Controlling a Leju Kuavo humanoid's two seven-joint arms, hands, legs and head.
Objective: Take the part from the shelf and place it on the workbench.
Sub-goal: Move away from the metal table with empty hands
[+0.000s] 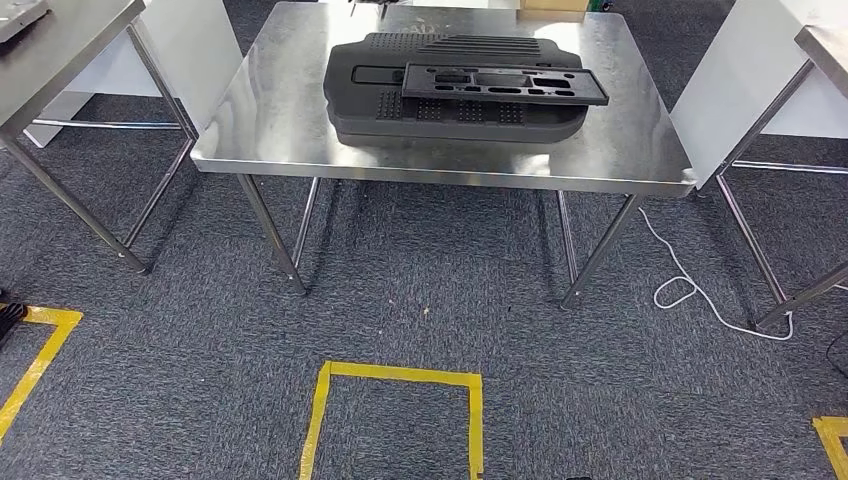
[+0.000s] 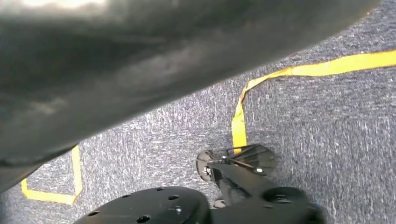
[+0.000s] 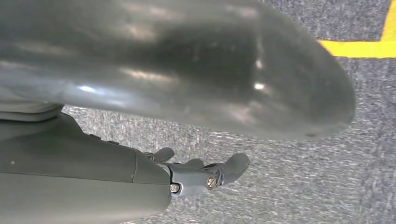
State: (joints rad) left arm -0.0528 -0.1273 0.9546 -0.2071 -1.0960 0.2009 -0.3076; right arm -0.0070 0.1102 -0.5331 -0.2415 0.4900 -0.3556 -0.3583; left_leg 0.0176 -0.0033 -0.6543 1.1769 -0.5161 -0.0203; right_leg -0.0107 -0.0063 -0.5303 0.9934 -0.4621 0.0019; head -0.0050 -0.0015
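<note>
A large black ribbed plastic part (image 1: 440, 115) lies on the steel workbench (image 1: 280, 130) ahead of me, in the head view. A flat black frame-like panel (image 1: 505, 85) rests on top of it, slanting to the right. My right hand (image 3: 196, 175) hangs over the grey carpet in the right wrist view, its fingers (image 3: 233, 165) stretched out and holding nothing. My left hand (image 2: 140, 60) appears at the bottom of the left wrist view; its fingers are visible and hold nothing.
Steel tables stand at the left (image 1: 60, 60) and right (image 1: 825, 45), with white boards beside the workbench. A white cable (image 1: 690, 285) loops on the carpet by the right legs. Yellow tape (image 1: 395, 375) marks a square on the floor before the workbench.
</note>
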